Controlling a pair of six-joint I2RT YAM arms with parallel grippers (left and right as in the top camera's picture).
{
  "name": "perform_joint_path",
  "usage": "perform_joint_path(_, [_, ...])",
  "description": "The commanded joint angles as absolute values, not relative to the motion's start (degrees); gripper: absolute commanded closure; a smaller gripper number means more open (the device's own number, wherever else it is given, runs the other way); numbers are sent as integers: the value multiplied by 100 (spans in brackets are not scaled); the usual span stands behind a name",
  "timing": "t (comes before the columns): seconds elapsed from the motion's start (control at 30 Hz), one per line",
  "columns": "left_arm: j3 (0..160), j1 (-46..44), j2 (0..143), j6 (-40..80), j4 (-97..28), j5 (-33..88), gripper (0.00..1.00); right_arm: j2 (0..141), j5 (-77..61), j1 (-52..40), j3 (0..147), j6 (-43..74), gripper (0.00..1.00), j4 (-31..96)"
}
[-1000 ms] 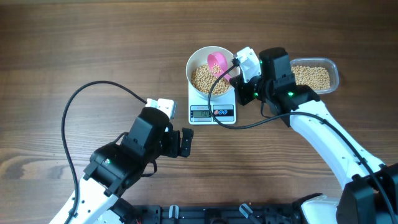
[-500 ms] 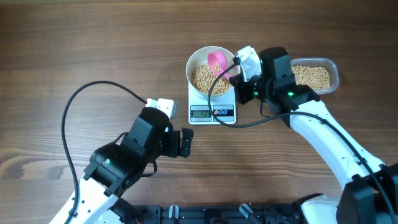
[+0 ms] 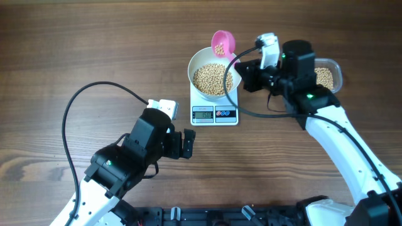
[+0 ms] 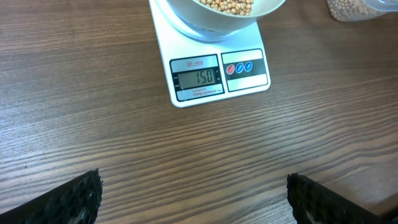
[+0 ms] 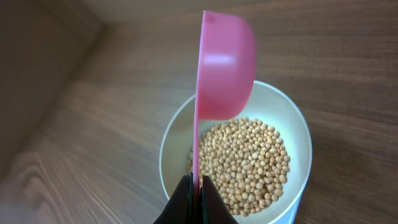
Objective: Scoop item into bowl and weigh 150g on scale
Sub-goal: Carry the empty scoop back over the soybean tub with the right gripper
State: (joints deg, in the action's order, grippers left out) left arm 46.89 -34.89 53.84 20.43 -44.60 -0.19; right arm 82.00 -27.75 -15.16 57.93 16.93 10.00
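The right gripper (image 5: 196, 199) is clenched on the handle of a pink scoop (image 5: 224, 68), which hangs above the bowl's 12 o'clock rim with a few beans in it. The white bowl (image 3: 192, 70), heaped with beans (image 3: 213, 78), sits on the scale (image 4: 217, 74), which reads 150. At 7 o'clock from the scale, the left gripper (image 4: 193, 199) is spread wide and empty.

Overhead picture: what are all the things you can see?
table: one, brown wood, under everything.
scale: one, white, mid-table.
bowl: one, white, on the scale.
beans: many, tan, in bowl, tub and scoop.
scoop: one, pink, over the bowl's far rim.
tub: one, clear, right of the bowl.
cables: two, black, one by each arm.
left arm: one, black and white, near left; jaws open, empty.
right arm: one, black and white, right side; jaws shut on the scoop.
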Motion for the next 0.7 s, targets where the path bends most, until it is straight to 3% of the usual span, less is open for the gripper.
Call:
perform_joint_path(0.0, [4770,-3509,5402,1975,-4442,-115,0,8036,-3570,-1103,5979,2840,96,668])
perform_joint_path(0.23, [4770,-3509,5402,1975,-4442,-115,0,8034,-4368,47,5979,4359,96,215])
perform_joint_path(0.57, [4770,-3509,5402,1975,-4442,-115,0,8034,-5306,2047,5977,4285,96,679])
perform_joint_path(0.67, [4770,-3509,5402,1975,-4442,-115,0,8036,-5286,2390,5972,3551,96,1313])
